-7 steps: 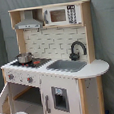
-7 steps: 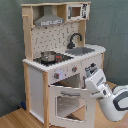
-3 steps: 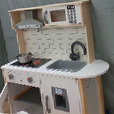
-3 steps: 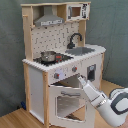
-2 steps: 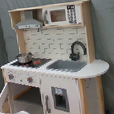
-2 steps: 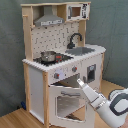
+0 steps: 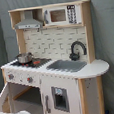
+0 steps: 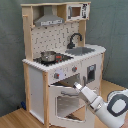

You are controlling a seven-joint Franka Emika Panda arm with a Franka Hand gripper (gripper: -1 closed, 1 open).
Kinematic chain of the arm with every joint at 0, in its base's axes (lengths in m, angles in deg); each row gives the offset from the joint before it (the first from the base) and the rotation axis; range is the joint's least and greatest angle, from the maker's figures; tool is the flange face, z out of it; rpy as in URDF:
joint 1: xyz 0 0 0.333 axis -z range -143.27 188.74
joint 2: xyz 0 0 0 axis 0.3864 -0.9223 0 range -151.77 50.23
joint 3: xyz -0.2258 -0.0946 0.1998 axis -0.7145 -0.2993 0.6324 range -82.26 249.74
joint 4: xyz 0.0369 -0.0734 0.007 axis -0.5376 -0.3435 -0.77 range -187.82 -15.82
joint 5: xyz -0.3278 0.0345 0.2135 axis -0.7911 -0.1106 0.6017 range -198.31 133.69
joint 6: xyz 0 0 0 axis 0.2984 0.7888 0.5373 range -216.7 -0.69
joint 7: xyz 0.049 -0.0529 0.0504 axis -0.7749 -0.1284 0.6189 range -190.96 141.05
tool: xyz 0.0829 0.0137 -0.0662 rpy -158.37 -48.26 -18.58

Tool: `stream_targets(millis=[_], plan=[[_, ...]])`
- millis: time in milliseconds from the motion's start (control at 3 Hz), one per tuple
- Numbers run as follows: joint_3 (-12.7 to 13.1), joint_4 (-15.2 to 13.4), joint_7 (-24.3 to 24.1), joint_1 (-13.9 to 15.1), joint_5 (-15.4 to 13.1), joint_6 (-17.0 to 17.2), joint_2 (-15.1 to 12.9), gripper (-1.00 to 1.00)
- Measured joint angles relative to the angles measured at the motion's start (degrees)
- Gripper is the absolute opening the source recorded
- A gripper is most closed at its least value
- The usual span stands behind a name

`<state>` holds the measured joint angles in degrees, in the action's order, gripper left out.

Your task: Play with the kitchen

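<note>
Because the oven door point(image 8: 70, 102) hangs half open, the gripper point(image 8: 78, 87) sits at its top edge, probably to swing it | jaws: cannot tell if open or closed | the kitchen point(image 7: 53, 63) stands upright against a grey backdrop, pot point(image 8: 48, 56) on its stovetop.

Upright kitchen point(image 8: 55, 70), oven door ajar

We see the pot point(image 8: 48, 56) on the stovetop point(image 8: 56, 59), the sink point(image 8: 82, 50) to the second exterior view's right, the faucet point(image 8: 74, 39) behind it, the hood point(image 8: 49, 20) above.
</note>
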<state>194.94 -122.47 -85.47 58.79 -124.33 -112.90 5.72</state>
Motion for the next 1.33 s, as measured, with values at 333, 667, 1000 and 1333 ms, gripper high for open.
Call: stream_targets(millis=[333, 667, 1000, 1333], plan=[[0.67, 0.0, -5.61, 0.84, 1.43, -2.56, 0.01, 1.0], [1.31, 0.0, -11.45, 1.57, 3.56, -5.08, 0.01, 1.0], [1.67, -0.09, -16.24, 2.02, 7.17, -7.65, 0.01, 1.0], [2.27, -0.51, -19.5, 2.28, 11.85, -9.82, 0.01, 1.0]])
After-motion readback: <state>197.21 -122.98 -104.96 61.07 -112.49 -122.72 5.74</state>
